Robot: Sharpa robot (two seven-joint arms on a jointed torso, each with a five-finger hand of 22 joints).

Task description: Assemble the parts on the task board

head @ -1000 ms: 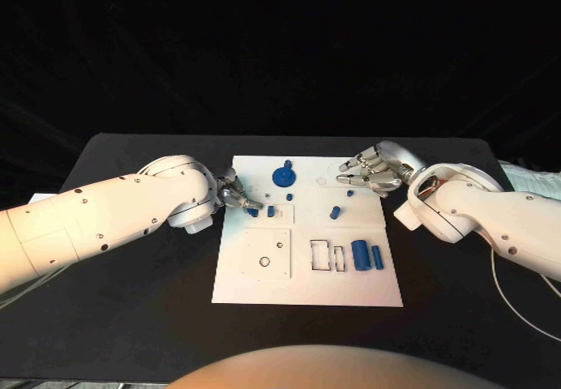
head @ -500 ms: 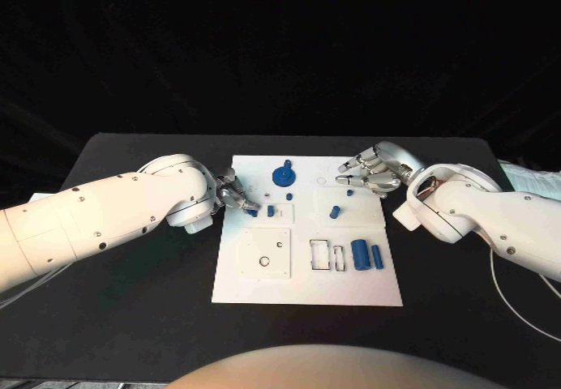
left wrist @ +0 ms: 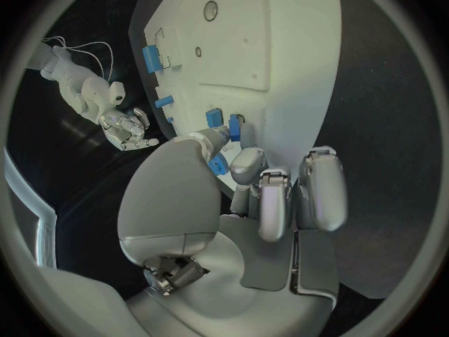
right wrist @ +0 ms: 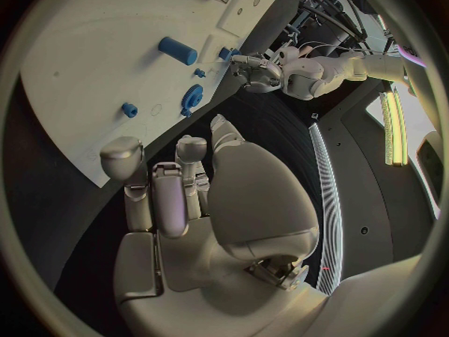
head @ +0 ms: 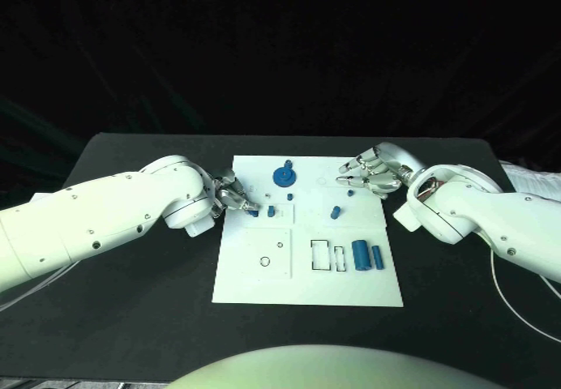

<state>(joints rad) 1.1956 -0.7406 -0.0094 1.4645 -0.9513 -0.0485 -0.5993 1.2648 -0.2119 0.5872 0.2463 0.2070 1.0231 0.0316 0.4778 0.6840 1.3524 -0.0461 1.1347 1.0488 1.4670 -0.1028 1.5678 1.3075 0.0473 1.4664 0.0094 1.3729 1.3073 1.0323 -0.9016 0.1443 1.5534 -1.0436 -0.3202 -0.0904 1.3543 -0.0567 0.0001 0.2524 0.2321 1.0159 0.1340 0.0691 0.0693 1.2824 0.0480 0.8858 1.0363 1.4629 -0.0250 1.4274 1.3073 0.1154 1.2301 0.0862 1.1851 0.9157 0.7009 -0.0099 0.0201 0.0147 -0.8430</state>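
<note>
Task board (head: pixel 310 279) flat at centre of black table (head: pixel 129 308), long axis running 12 to 6 o'clock. Left hand (head: pixel 234 197) at board's 9 o'clock edge, fingertips over the upper-left part of the plate; small blue part (left wrist: pixel 218 165) pinched between thumb and a finger, seen clearly in left wrist view, other fingers (left wrist: pixel 273 206) curled downward beside it. Just beside the pinched piece, toward 3 o'clock, short blue peg (head: pixel 271 211) standing on the board. Blue gear (head: pixel 283 175) with upright stub near board's 12 o'clock edge. Right hand (head: pixel 372 173) at board's 1 o'clock corner, fingers bent and held loosely apart above the plate, nothing seen between them in right wrist view; narrow rather than wide spread. Small blue piece (head: pixel 349 194) on the board just below the right fingertips, contact cannot be told. Tilted blue cylinder (head: pixel 336 213) near board centre-right. Large blue cylinder (head: pixel 360 254) and thinner blue bar (head: pixel 376 257) lying side by side at 4 o'clock, next to two rectangular outlined slots (head: pixel 327 255). Raised square plate (head: pixel 267 254) with small ring mark at 7 o'clock of board.
</note>
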